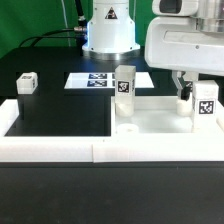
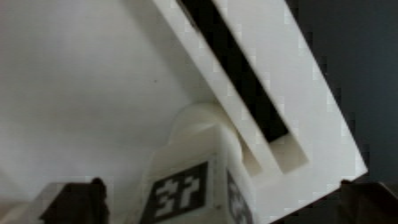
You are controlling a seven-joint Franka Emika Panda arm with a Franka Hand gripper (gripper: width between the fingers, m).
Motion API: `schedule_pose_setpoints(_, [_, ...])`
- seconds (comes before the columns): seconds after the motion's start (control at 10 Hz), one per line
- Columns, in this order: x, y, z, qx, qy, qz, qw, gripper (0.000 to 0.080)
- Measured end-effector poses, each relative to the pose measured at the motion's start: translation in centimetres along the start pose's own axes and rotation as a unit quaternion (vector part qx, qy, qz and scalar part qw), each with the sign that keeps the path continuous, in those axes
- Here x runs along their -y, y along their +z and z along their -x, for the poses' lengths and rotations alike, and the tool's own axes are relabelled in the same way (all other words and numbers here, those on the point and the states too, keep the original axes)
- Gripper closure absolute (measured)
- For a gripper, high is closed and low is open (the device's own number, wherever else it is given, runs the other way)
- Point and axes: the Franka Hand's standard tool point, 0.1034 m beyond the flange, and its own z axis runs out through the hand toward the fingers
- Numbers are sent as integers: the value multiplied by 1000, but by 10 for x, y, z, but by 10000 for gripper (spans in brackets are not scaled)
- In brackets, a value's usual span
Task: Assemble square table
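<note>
The white square tabletop (image 1: 150, 118) lies flat against the front border wall. One white tagged leg (image 1: 124, 85) stands upright on its far left corner. A second tagged leg (image 1: 205, 100) stands on its near right corner, under my gripper (image 1: 198, 98). In the wrist view this leg (image 2: 187, 190) sits between my gripper's (image 2: 214, 206) dark fingers (image 2: 71, 203), with a gap showing beside it, so the jaws look open around it. The tabletop (image 2: 89, 90) fills much of the rest of that view. A third leg (image 1: 26, 82) lies loose on the black table at the exterior view's left.
The marker board (image 1: 92, 80) lies behind the tabletop near the robot base (image 1: 108, 30). The low white border wall (image 1: 60, 150) runs along the front and up the left side (image 1: 8, 115).
</note>
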Motion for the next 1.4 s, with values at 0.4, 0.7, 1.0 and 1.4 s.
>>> schedule_pose_setpoints(0.4, [-8,-2,-8,-2,-33,-1,999,277])
schedule_pose_setpoints(0.7, [-8,-1,-8,-2,42,-2,999,508])
schedule_pose_setpoints(1.0, [-9,-1,-8,-1,149,-2,989,508])
schedule_pose_setpoints(1.4, [0,1,-7,19,331,12,944,508])
